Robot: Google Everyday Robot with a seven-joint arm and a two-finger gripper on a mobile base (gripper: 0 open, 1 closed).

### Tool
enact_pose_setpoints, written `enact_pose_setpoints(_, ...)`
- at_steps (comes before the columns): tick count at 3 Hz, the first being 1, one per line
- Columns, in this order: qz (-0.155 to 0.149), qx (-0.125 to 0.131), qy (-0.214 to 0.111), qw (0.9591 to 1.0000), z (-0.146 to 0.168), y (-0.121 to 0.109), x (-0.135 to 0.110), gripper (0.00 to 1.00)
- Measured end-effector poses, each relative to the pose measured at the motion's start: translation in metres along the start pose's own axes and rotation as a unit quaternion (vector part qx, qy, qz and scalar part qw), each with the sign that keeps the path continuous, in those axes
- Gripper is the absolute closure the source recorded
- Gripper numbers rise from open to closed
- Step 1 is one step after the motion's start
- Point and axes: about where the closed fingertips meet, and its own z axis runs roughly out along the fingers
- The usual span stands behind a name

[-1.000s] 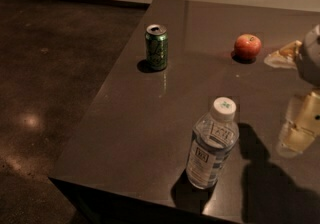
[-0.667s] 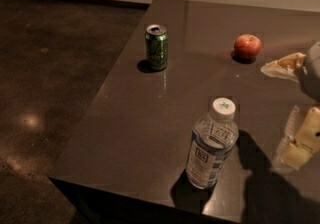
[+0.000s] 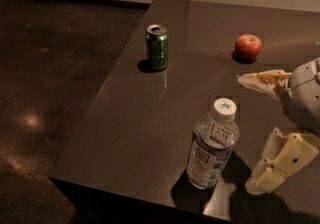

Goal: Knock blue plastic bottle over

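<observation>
My gripper [image 3: 249, 132] sits at 3 o'clock from the blue plastic bottle [image 3: 212, 145], just beside it and, as far as I can see, not touching it. My two fingers are spread wide apart with nothing between them, one reaching in at about 2 o'clock from the bottle, the other at about 4 o'clock.

The bottle stands upright near the front edge of the table [image 3: 135, 128], so I judge the task not yet done. The whole knock is left: a sideways push, probably toward 9 o'clock, high on the body.

The bottle's white cap carries a small green mark, and its label is blue and white, but I cannot read the writing. The green can [image 3: 157, 47] at 11 o'clock has printing I cannot make out either. An apple [image 3: 248, 46] lies at 1 o'clock.
</observation>
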Motion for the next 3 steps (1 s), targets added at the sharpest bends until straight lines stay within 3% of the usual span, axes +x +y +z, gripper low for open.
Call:
enact_pose_setpoints(2, -0.026, -0.022, -0.037, 0.9987, 0.027, 0.018, -0.022, 0.0)
enact_pose_setpoints(3, -0.038, -0.038, -0.045, 0.9975, 0.038, 0.026, -0.032, 0.14)
